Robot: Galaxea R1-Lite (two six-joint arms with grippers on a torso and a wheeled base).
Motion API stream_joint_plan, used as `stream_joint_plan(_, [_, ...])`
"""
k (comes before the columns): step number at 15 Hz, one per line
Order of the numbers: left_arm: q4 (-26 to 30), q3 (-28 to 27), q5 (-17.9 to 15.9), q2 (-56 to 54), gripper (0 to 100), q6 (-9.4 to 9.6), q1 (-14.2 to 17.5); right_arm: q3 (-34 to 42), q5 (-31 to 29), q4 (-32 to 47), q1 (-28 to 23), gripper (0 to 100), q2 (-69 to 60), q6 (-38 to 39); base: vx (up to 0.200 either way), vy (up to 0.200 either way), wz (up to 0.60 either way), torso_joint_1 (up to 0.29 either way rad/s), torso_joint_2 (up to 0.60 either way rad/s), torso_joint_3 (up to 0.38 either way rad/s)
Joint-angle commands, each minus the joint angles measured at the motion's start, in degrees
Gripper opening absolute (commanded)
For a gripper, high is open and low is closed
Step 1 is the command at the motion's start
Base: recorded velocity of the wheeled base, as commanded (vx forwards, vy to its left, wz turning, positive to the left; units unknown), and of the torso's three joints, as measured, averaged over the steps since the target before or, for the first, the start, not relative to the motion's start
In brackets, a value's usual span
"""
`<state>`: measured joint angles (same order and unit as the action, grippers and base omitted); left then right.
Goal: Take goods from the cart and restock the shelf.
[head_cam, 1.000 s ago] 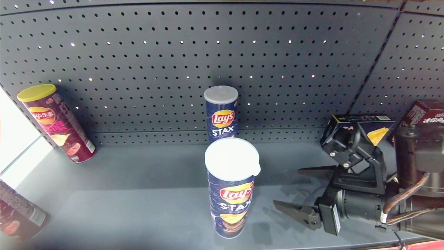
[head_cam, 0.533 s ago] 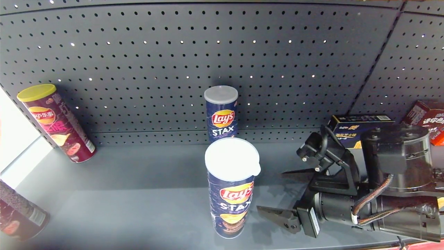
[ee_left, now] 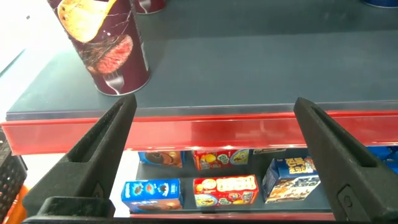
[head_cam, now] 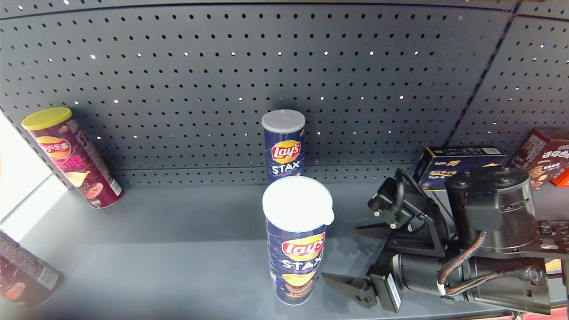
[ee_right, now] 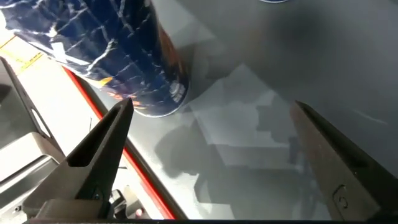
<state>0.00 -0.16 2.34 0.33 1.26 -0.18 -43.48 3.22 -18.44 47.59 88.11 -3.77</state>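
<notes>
Tall dark-blue cardboard chip can with a white plastic lid (head_cam: 295, 249): upright near the front edge of the grey metal shelf (head_cam: 178, 231), free of any grip; a second blue can with a grey lid (head_cam: 283, 142) stands right behind it against the perforated back panel (head_cam: 222, 66).

Right tool (head_cam: 341, 254): jaws wide apart, holding nothing, low over the shelf just beside the front can on its right; the right wrist view has the can's base just off one finger, with no contact that I can make out.

Change over the last second: right arm has swung in from the far right, the tool sliding closer to the front can; can itself has not shifted. Reads as the tool lining up on a can already set down, perhaps to square or push it back; a bump here could tip it, being tall and narrow.

Left tool (ee_left: 214, 102): open, empty, level with the shelf's red front lip (ee_left: 199, 132); maroon can (ee_left: 106, 43) stands ahead of it.

Further out: maroon can with yellow lid (head_cam: 73, 158) at the left; dark box (head_cam: 458, 162) and red-brown box (head_cam: 544, 155) at the right.
</notes>
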Motion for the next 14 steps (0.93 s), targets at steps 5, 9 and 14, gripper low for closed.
stream_joint_plan(5, [0.00,-0.02,0.03,0.11,100,-0.11,0.01,0.15,0.03,-0.01,1.10,100,-0.14,-0.01,0.000,0.000,0.00,0.000,0.00,0.000])
stream_joint_plan(9, [0.00,-0.02,0.03,0.11,100,-0.11,0.01,0.15,-0.05,-0.01,0.48,100,-0.57,0.08,0.000,0.000,0.00,0.000,0.00,0.000])
stream_joint_plan(14, [0.00,-0.02,0.03,0.11,100,-0.20,0.01,0.07,-0.05,-0.01,-2.86,100,0.04,-0.01,0.000,0.000,0.00,0.000,0.00,0.000])
